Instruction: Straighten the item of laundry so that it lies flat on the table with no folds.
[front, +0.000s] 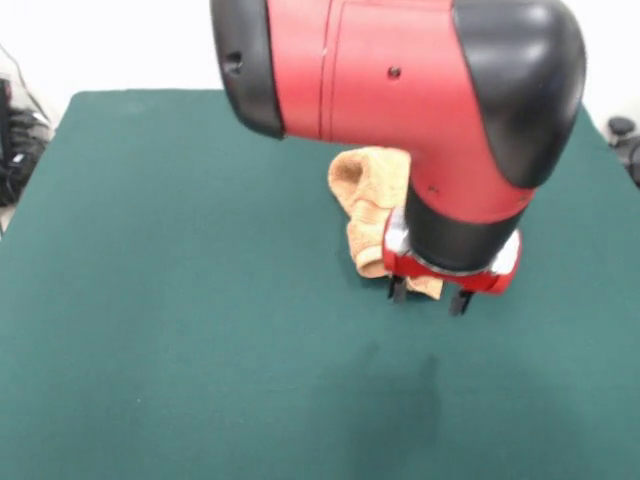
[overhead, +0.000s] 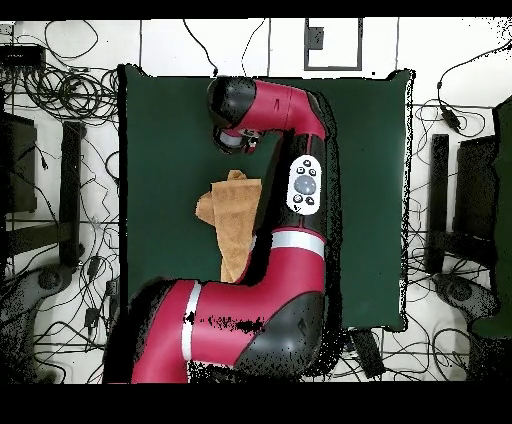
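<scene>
The item of laundry (front: 368, 193) is a tan-orange towel lying crumpled and folded into a long strip on the dark green table (front: 150, 260). In the front view the red arm hides part of it. From overhead the towel (overhead: 233, 222) runs lengthwise beside the arm, with a lump at its left side. My gripper (front: 428, 296) hangs a little above the table just past the towel's end, and its two black fingertips (front: 398, 290) stand apart with nothing held. Seen from overhead, the gripper (overhead: 236, 141) sits beyond the towel's upper end, not touching it.
Green table (overhead: 160, 140) surrounds the towel on every side. Cables (overhead: 70, 90) and dark equipment (overhead: 470, 200) lie on the floor around the table. My arm's elbow and control pad (overhead: 305, 185) hang over the table to the towel's right.
</scene>
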